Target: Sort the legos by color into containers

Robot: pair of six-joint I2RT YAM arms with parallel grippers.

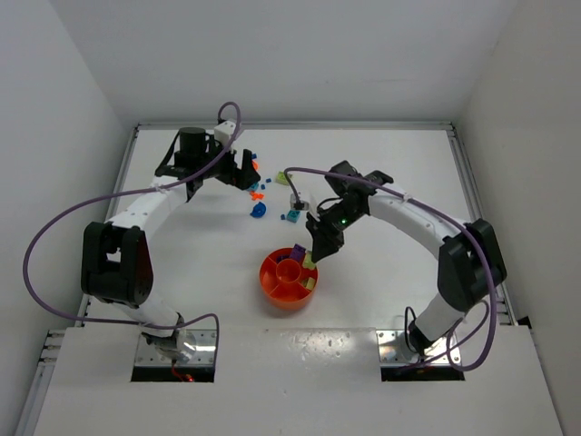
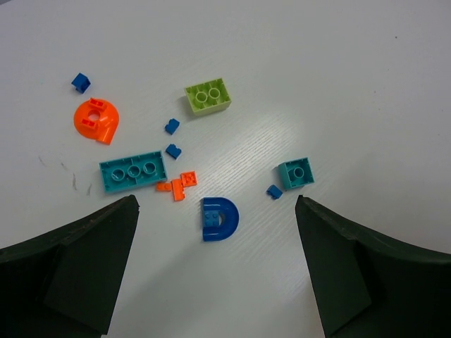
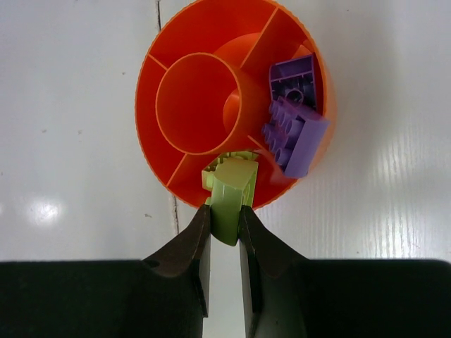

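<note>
Right wrist view alone shows right gripper (image 3: 225, 210) pinching a lime brick (image 3: 232, 184) over the tray (image 3: 148, 91), purple bricks (image 3: 294, 120) beyond; left gripper (image 2: 217, 203) gapes empty, legos (image 2: 132, 172) ahead.

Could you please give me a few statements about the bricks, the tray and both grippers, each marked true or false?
1. The right gripper is shut on a lime-green brick at the rim of the tray. True.
2. The purple bricks lie in the central cup. False: they lie in a wedge section; the cup looks empty.
3. The left gripper holds the blue D-shaped brick. False: its jaws are open and the brick lies loose on the table.
4. A long teal brick lies on the table. True.
</note>
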